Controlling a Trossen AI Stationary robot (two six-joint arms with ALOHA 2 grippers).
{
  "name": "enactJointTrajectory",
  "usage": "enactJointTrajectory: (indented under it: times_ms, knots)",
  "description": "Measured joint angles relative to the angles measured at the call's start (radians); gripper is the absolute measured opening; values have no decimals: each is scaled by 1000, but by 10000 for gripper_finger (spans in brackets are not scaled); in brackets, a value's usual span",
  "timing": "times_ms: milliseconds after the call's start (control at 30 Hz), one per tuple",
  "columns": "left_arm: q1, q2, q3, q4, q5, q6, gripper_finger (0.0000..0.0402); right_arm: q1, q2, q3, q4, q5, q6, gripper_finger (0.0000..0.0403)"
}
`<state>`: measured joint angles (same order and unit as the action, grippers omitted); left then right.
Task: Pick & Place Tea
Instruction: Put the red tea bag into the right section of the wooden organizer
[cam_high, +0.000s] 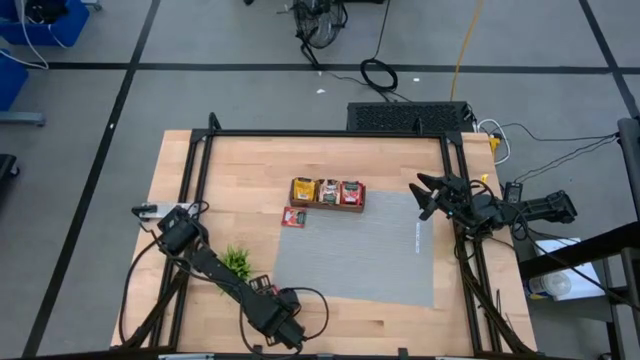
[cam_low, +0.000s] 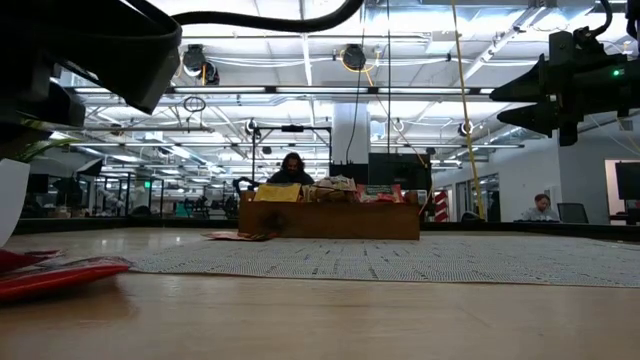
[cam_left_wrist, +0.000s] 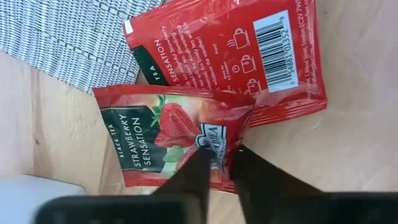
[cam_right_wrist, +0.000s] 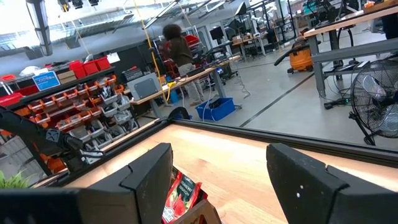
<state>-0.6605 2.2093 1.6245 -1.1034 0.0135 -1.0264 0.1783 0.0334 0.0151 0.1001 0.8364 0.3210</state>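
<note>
Left gripper: down at the near edge of the table, its two dark fingers drawn in narrow and pinching the edge of a red strawberry black tea packet. The packet looks crumpled where they bite, so I judge it is gripped and ready to lift.

Second packet: lies flat just beyond the fingertips, printed back up with its barcode showing, partly overlapped by the held one; its far corner rests on the grey woven mat.

Small green plant: stands right beside the left arm, which has to work around it.

Wooden tray: well ahead of the left gripper, across the mat. It holds tea packets standing on edge in a row, yellow, mixed and red. That is where the held one should likely go.

Loose red packet: flat on the table, just beside the tray's near corner.

Right gripper: waits raised at the table's right edge, fingers spread wide, holding nothing, aimed toward the tray.
</note>
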Motion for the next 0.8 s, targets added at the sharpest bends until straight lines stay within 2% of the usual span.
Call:
enactJointTrajectory:
  times_ms: [67,133,367,567,800]
  knots:
    - [0,0,0,0,0,0,27,0,0,0,0,0,0,242]
    - [0,1,-2,1,0,-1,12,0,0,0,0,0,0,242]
    - [1,-2,12,-18,3,-9,7,0,0,0,0,0,0,242]
    - [8,11,127,-176,-46,26,4,0,0,0,0,0,0,242]
    - [23,6,276,-323,-43,98,3,0,0,0,0,0,0,242]
